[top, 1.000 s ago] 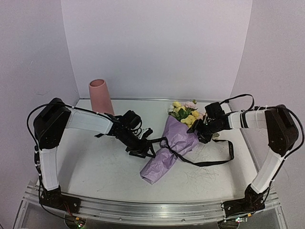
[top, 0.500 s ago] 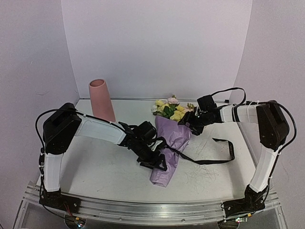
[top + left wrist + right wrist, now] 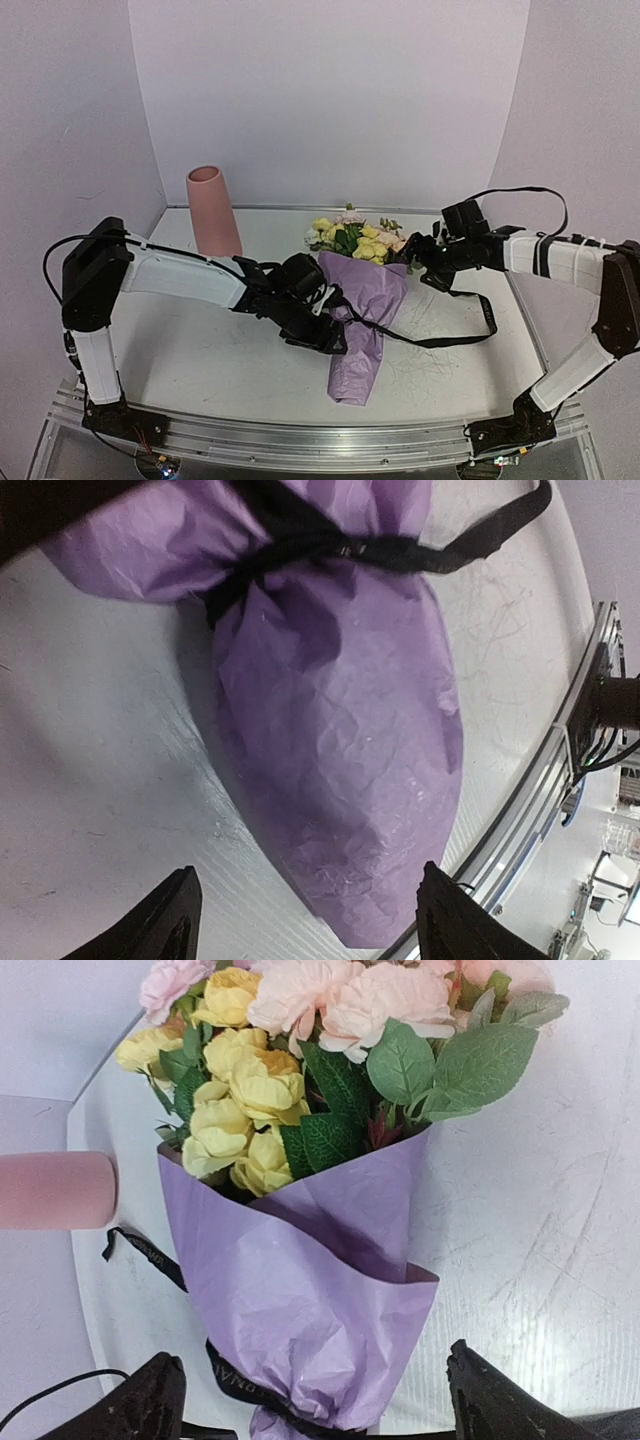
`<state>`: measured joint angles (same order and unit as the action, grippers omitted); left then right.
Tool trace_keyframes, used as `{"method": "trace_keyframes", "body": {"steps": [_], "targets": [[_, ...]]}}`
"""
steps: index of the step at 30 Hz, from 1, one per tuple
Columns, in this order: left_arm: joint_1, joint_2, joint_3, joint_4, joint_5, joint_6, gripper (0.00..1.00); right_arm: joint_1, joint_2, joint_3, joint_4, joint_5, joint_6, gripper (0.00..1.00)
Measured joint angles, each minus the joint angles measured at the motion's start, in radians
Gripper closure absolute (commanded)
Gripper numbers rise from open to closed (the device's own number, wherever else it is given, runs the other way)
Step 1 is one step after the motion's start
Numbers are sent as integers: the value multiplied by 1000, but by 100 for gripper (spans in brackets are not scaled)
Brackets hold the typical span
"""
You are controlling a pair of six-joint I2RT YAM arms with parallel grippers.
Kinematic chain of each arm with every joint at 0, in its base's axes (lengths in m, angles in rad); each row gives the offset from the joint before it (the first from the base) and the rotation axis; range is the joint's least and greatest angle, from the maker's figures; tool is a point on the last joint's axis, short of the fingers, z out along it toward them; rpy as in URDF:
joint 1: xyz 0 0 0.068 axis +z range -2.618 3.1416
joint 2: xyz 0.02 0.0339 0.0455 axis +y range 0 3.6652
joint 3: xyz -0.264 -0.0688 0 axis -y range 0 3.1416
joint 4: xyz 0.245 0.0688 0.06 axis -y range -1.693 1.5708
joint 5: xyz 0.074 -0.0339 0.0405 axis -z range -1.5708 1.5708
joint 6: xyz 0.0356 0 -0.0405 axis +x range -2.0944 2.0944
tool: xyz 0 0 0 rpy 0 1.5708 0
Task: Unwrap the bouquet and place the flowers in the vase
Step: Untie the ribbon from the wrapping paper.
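left gripper [image 3: 315, 920] and right gripper [image 3: 320, 1405] both wide, empty. black ribbon [image 3: 400, 552] on bouquet [image 3: 368, 292] not yet undone: pinch a loose tail, pull away from knot

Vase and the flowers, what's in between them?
Bare table between the vase and the flowers in the top view; the right wrist view shows a black ribbon end beside the paper.
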<state>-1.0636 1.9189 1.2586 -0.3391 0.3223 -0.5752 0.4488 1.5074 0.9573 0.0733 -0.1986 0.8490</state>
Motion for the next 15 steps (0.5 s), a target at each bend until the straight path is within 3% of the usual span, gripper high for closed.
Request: {"method": "trace_keyframes", "body": {"steps": [4,8,15], "targets": [[1,-122,-55,0,-59,2,25,9,-101,-43,-28,22,-8,36],[1,-224,-94,-1,-108,21,31,73,-172,-67,-84,42,-11,50],[6,-268,-94,-2,-177,52,38,205,-193,-67,-119,58,12,54]]}}
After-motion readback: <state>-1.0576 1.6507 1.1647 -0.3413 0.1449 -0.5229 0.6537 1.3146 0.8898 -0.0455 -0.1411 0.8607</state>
